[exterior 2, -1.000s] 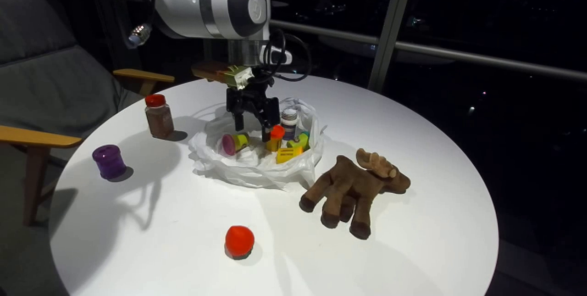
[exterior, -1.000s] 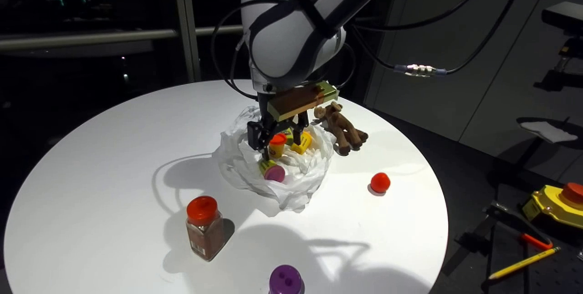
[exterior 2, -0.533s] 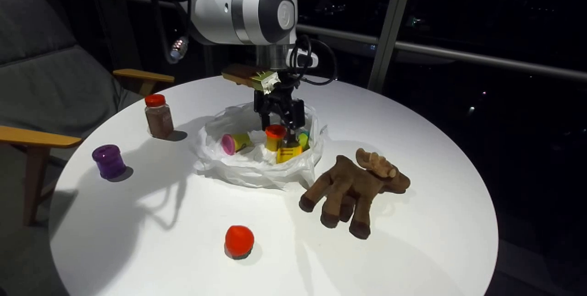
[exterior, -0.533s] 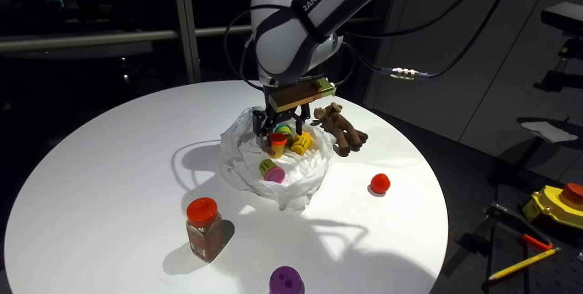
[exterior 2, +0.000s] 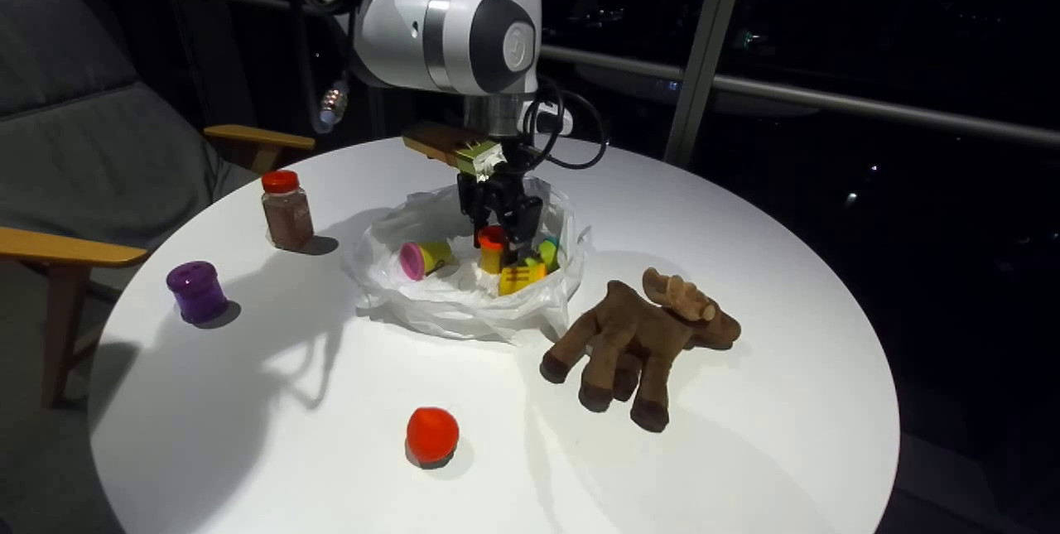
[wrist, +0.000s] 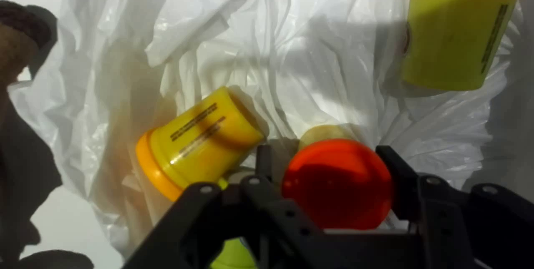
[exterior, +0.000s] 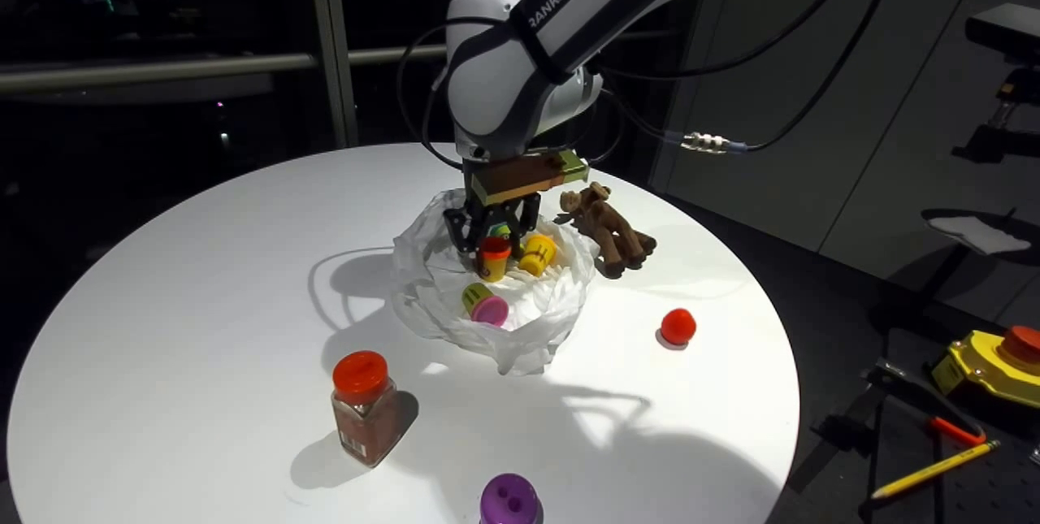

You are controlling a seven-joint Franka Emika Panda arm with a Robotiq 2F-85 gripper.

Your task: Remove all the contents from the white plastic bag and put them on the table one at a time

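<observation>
Gripper [wrist: 325,155] straddles the red-lidded tub [wrist: 338,183] in the white plastic bag [exterior: 532,345], jaws parted, three-o'clock contact hard to judge from the wrist view; best centre, squeeze evenly, lift plumb past the yellow tub [wrist: 200,142] at ten o'clock, then set on table [exterior: 203,280].

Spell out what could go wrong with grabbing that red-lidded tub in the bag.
In the wrist view the gripper straddles the red-lidded tub with a gap on one side, so closing might shove or tip it. The orange-lidded tub lies close by and could get knocked. The bag is loose and wrinkled; a pinched fold might drag the pink-lidded tub along.
</observation>
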